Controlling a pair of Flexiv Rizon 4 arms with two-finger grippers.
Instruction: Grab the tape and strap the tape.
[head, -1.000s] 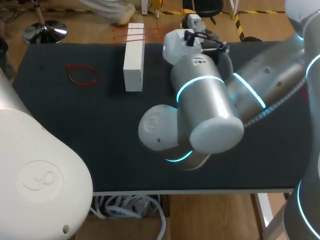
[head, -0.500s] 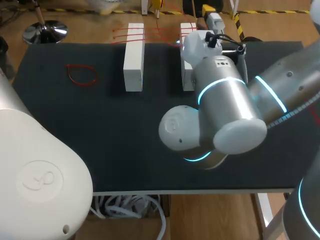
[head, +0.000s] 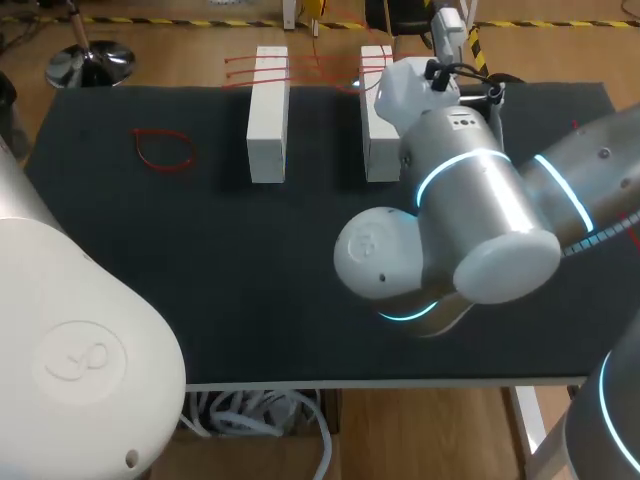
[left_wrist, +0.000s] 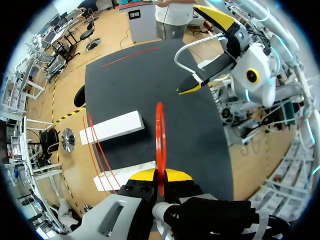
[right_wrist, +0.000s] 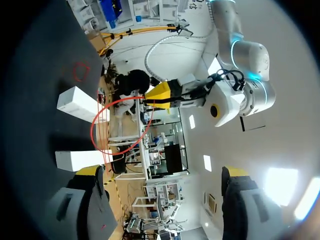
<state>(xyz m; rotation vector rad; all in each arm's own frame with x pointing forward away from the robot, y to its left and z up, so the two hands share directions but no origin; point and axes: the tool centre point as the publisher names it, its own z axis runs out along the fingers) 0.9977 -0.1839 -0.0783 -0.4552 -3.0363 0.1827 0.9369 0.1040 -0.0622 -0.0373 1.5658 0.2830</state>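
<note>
Held aloft: the left gripper (left_wrist: 160, 175) is pinched tight on a red band (left_wrist: 160, 135), both yellow tips pressed against it from either side. The band stands out ahead of the fingers as an open loop, in the air above the black table (head: 200, 260).

Facing it, the right gripper (right_wrist: 162, 171) is spread wide with nothing between its fingers, and it is clear of the band. The right arm (head: 480, 200) comes in from the table's right side, its elbow hanging over the middle of the cloth.

Below, the left white block (head: 267, 115) and the right white block (head: 378, 125) lie parallel and apart at the far side of the table. Red bands (head: 310, 68) run across the far ends of both. A loose red band (head: 165, 148) lies flat on the table, off to the left of the blocks.
</note>
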